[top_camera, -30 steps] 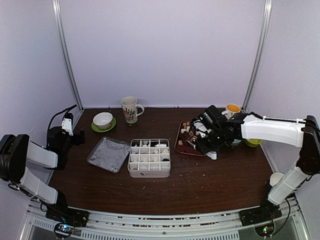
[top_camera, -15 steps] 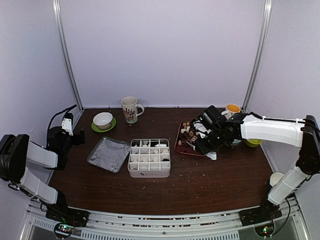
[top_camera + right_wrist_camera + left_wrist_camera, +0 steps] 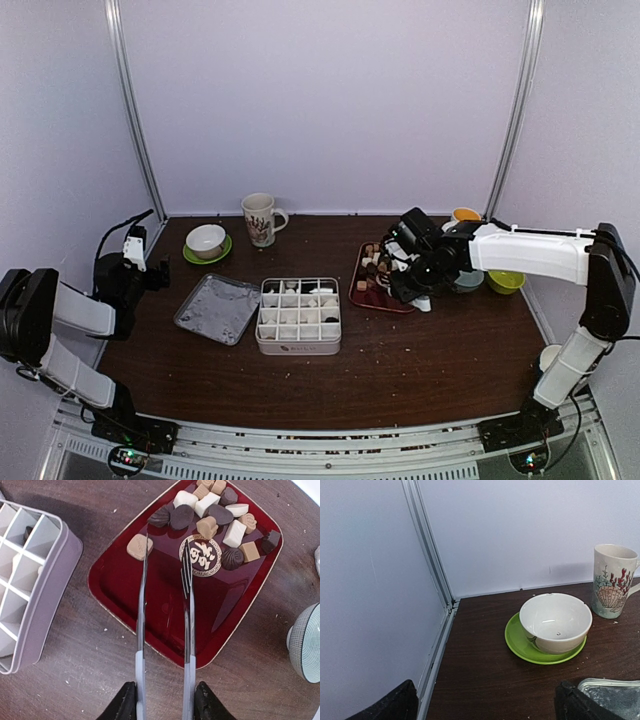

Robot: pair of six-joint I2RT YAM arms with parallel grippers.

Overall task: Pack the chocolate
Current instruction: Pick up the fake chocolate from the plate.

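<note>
The right gripper [image 3: 164,700] is clamped on the handles of the tongs [image 3: 187,630], whose tips are held apart (nothing pinched between them) over the red tray [image 3: 235,600]. A tan piece [image 3: 139,545] is seen right by the left tip. Most chocolate [image 3: 215,515] is piled at the tray's far end, the divided box [image 3: 35,580] just beside. The left gripper [image 3: 487,707] is spread wide, well apart from it all

No legible text or labels
</note>
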